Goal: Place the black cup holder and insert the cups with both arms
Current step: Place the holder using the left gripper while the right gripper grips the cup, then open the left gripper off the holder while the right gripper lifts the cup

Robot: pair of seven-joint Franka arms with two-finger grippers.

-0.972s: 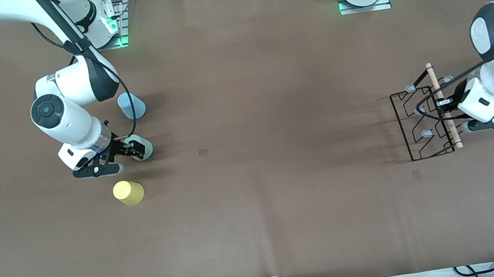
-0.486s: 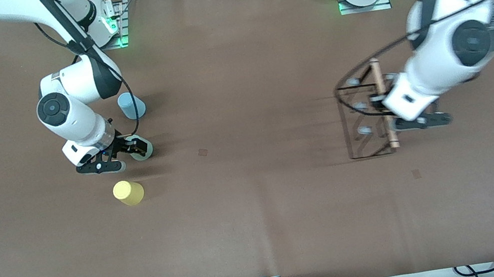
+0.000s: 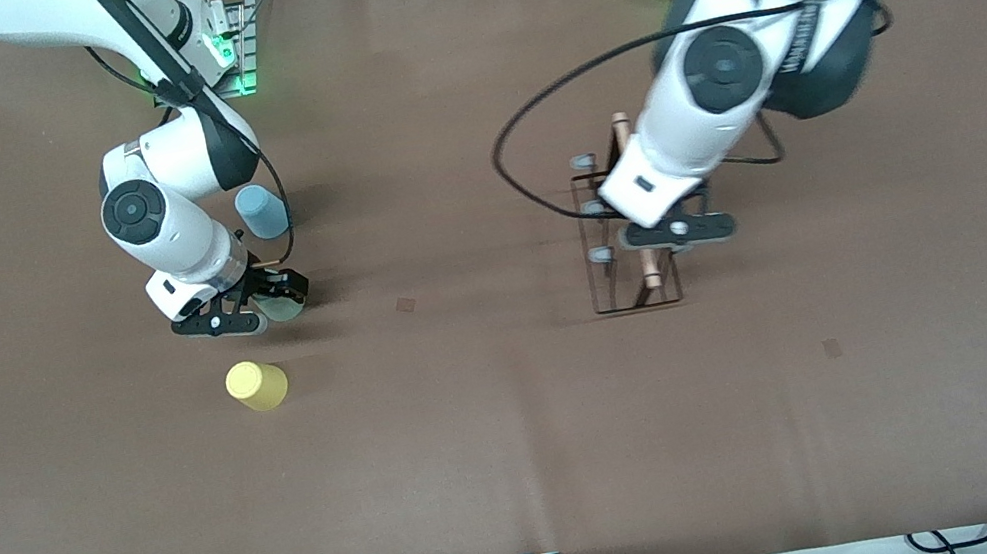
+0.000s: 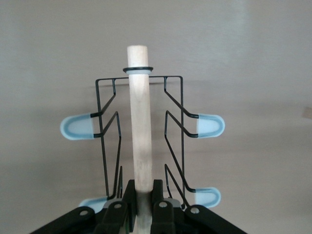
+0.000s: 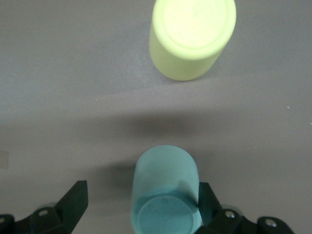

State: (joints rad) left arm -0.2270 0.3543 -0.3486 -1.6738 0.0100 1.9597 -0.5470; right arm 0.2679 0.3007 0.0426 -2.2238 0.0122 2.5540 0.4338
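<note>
1. The black cup holder (image 3: pixel 625 228) is near the middle of the front view, slightly toward the left arm's end of the surface (image 3: pixel 521 434). It is a thin black wire rack. Whether its base touches the surface cannot be told.
2. A light wooden rod handle (image 4: pixel 139 122), round and smooth, runs up the middle of the rack through a black wire ring near its tip. Rounded pale blue-grey capped pegs (image 4: pixel 77 127) project from both sides of the wire frame.
3. The left claw (image 4: pixel 141 187) is clamped on the rod handle, one finger on each side of the wood.
4. The pale mint green cup (image 3: pixel 284 299) is in the middle-upper part of the front view, toward the right arm's end of the surface. It is smooth, plain plastic.
5. The right claw (image 5: pixel 141 187) has its fingers spread apart with the mint green cup between them. One finger is against the cup wall; the other is well clear of it.
6. The yellow cup (image 3: pixel 257 385) stands inverted on the surface, closed base up, nearer the front camera than the mint green cup.
7. The light blue cup (image 3: pixel 263 211) stands on the surface, farther from the front camera than the mint green cup.
8. All three cups are well apart from the holder.
9. The surface is flat, matte and brown.
</note>
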